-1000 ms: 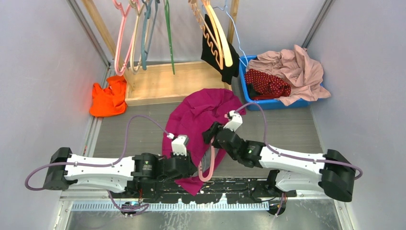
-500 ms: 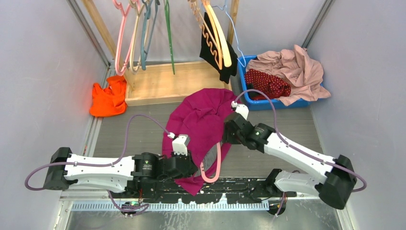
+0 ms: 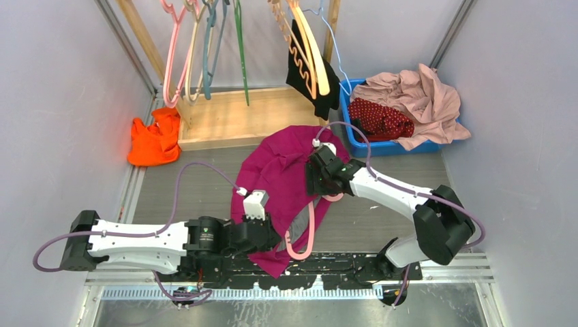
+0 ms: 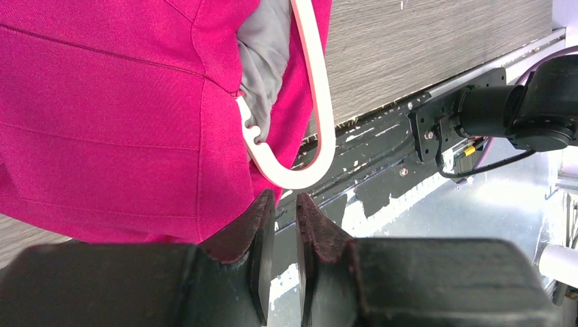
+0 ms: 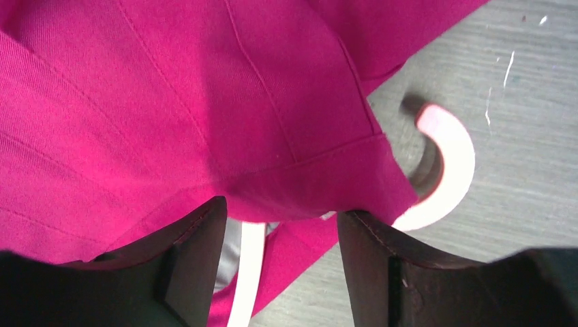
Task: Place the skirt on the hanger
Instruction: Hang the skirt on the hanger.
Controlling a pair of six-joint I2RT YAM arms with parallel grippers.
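Top: dotted skirt (image 3: 382, 119) sits in blue bin (image 3: 354, 136), well apart from pink hanger (image 3: 310, 231), which is threaded into magenta garment (image 3: 283, 170).
L wrist: left end effector (image 4: 285, 201) almost pressed together, nothing pinched, just beside the hanger's curve.
R wrist: right end effector (image 5: 281, 211) spread astride the garment hem, near the hanger hook (image 5: 446, 170).
Step, prob.: dressing the hanger. Next move needs a pinch on the hem.

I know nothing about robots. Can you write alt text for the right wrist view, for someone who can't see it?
A magenta garment fills most of the frame, a fold of its stitched edge lying between the right gripper's two dark, open jaws. The round hook of a pink hanger curls out from under the cloth onto the grey table.
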